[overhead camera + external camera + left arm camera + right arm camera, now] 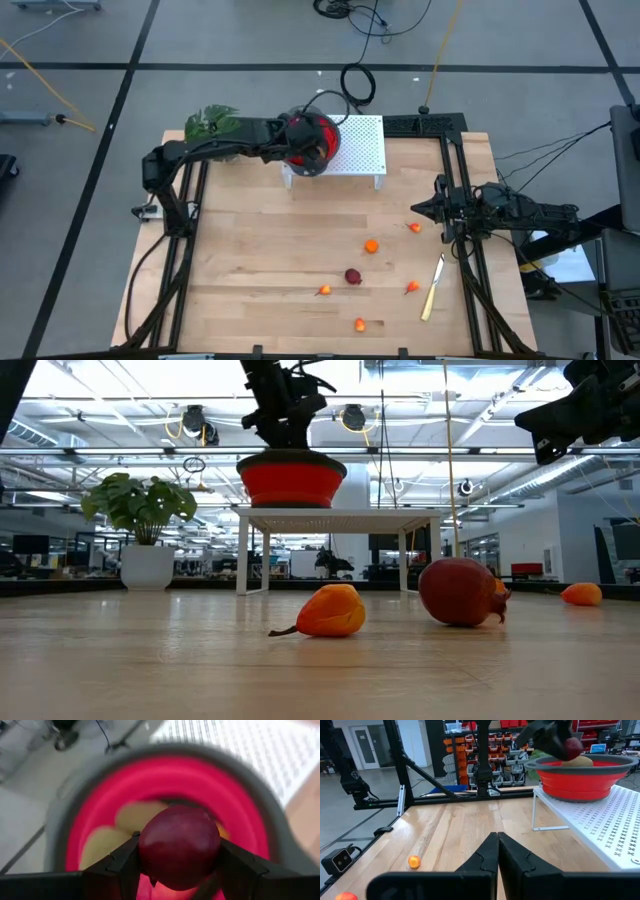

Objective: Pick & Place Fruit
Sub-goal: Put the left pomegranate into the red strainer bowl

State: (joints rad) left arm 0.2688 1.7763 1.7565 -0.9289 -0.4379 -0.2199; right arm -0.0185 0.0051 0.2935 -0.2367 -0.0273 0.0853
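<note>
While the left claw [177, 865] pinches a smooth, dark red round toy fruit [179, 845] across its middle above the red bowl [100, 795], the glossy skin looks light, rigid and slippery. The right claw [497, 852] waits pressed together over the wooden counter [260, 270].

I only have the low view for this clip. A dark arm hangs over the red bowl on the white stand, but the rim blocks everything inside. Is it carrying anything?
Observer: Yes. The left wrist view shows the left gripper shut on a dark red round fruit, held just over the red bowl.
Operator: Anything in the bowl already?
Observer: Pale olive-brown fruit lie on its floor under the held one.
Operator: And the other arm, top right of my picture?
Observer: The right gripper is shut and empty, waiting at the table's right edge.
Operator: I count three fruits on the table. Is that all?
Observer: No, the high view shows six left, including an orange round, plus a knife.
</note>
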